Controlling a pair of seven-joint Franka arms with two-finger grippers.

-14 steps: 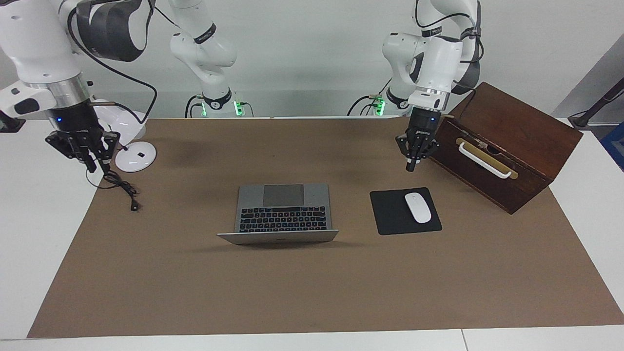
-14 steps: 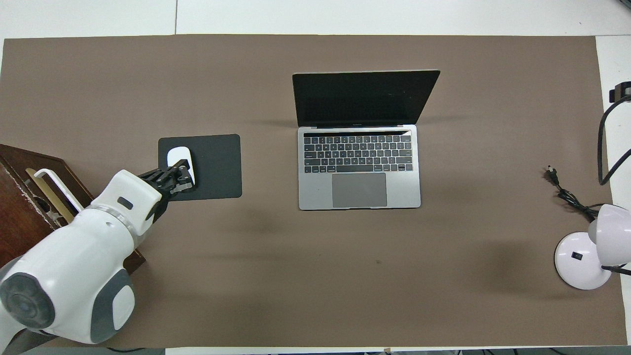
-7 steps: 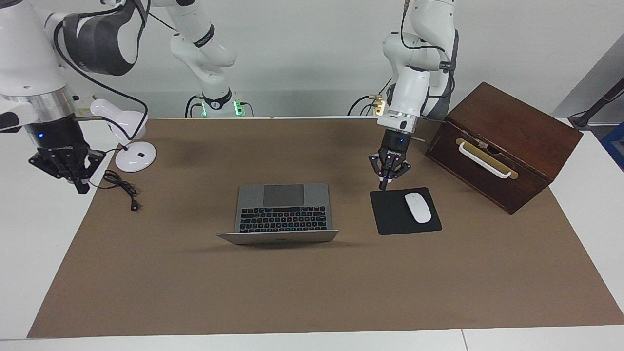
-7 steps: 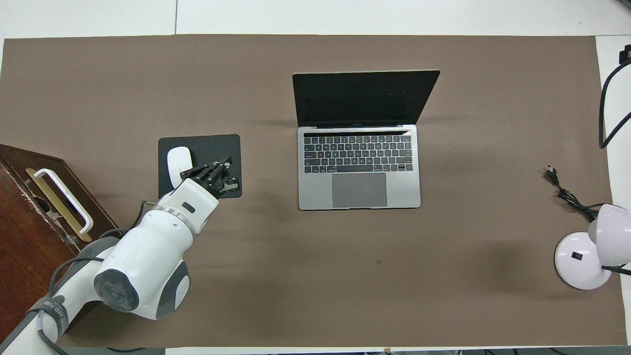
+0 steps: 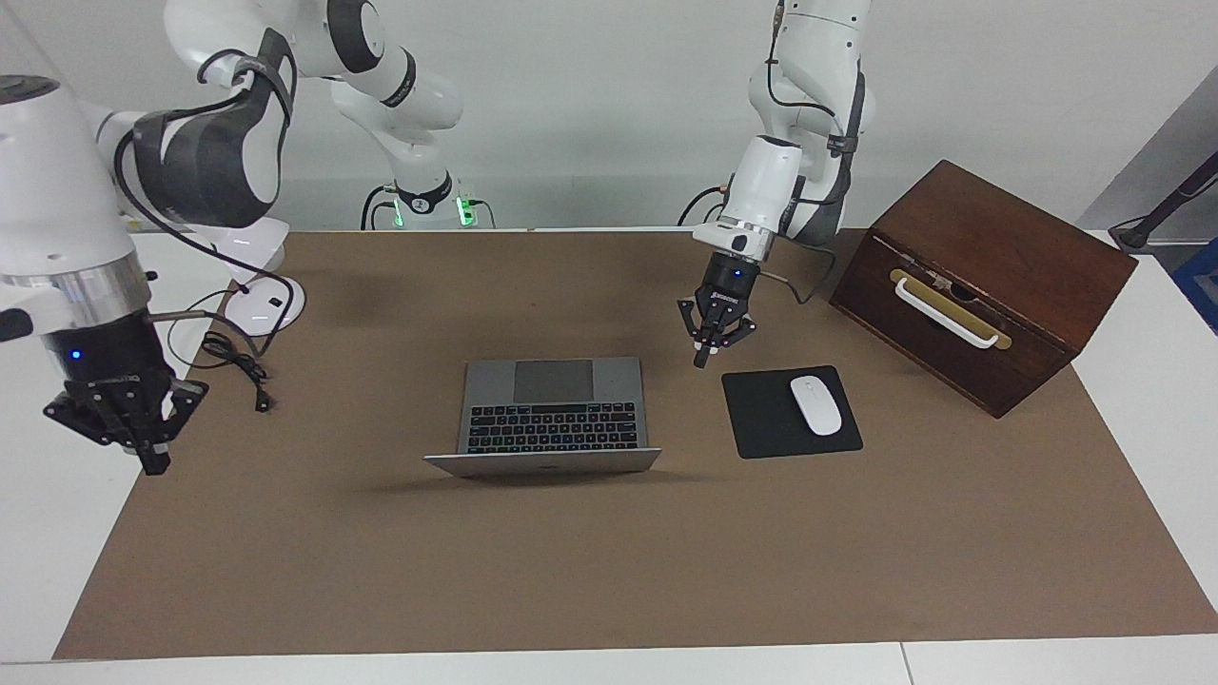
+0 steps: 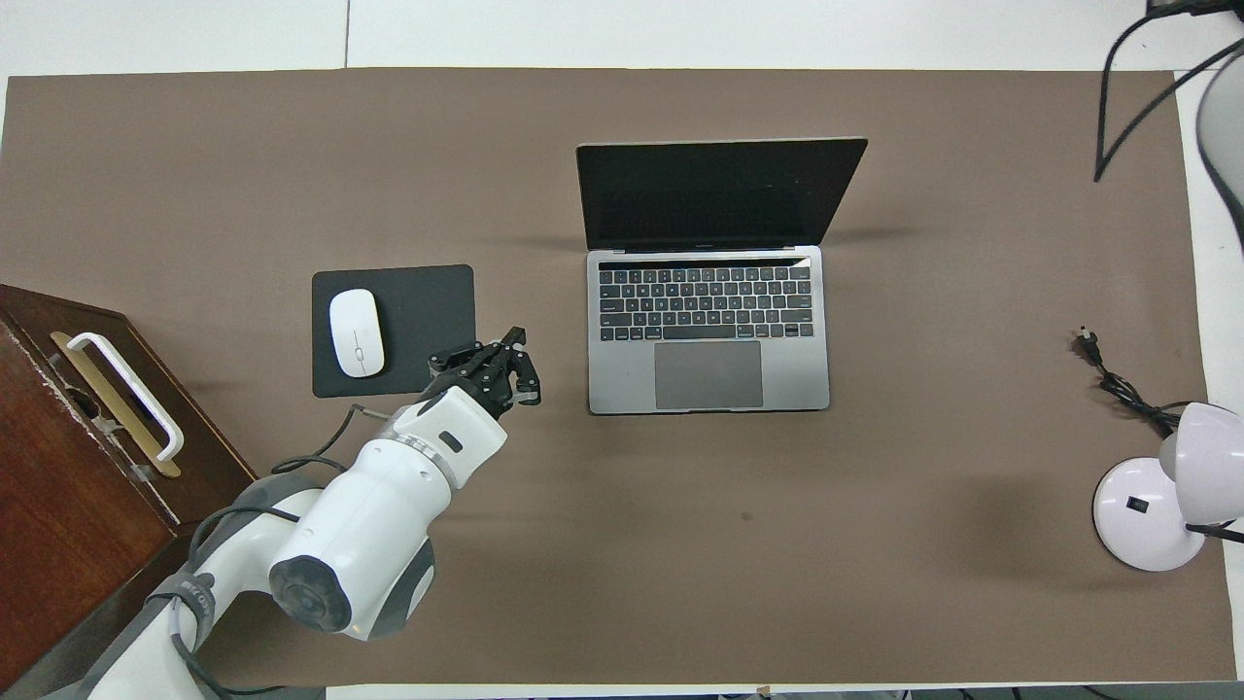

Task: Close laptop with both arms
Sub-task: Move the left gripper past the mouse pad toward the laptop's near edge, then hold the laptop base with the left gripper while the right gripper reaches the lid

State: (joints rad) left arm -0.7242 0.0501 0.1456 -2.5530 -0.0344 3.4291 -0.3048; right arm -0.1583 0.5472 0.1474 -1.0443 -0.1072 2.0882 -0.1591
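My right gripper (image 5: 152,466) hangs over the table's edge at the right arm's end, fingertips together and holding nothing; only the facing view shows it, while overhead just that arm's cable and a sliver of its shell show. The white desk lamp (image 6: 1152,510) and its loose plug cord (image 5: 238,366) lie nearby. The silver-grey laptop (image 5: 552,407) sits mid-mat, still open; overhead I see its dark screen (image 6: 719,194), in the facing view its keyboard, trackpad and lid edge. My left gripper (image 5: 702,360) is over the brown mat (image 5: 609,571) between the laptop and the black mouse pad (image 5: 761,419), fingertips together, empty. The white mouse (image 6: 356,332) rests on that pad, beside the wooden box (image 5: 990,276).
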